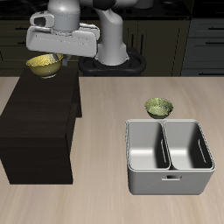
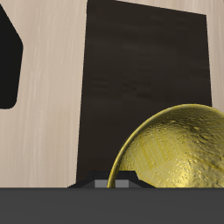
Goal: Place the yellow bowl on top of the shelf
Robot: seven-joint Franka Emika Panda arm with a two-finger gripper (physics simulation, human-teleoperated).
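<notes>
The arm is seen bent forward from its base at the back of the table, its wrist block held level in the upper left of the exterior view. The gripper [image 1: 54,58] points down beside the yellow bowl [image 1: 44,64], and the bowl's rim appears to be pinched, with the fingertips seen on either side of it, though the grip cannot be told for certain. In the wrist view the bowl [image 2: 179,149] is seen close under the camera, its glossy patterned inside facing up. The bowl is placed over the back part of the shelf [image 1: 39,118], whose dark flat top [image 2: 144,79] is seen beneath it; whether it rests there or hangs just above cannot be told. A green bowl [image 1: 158,108] stands on the light wooden table [image 1: 105,206], just behind the grey bin [image 1: 169,157]. Dark cabinets [image 1: 197,39] line the background.
</notes>
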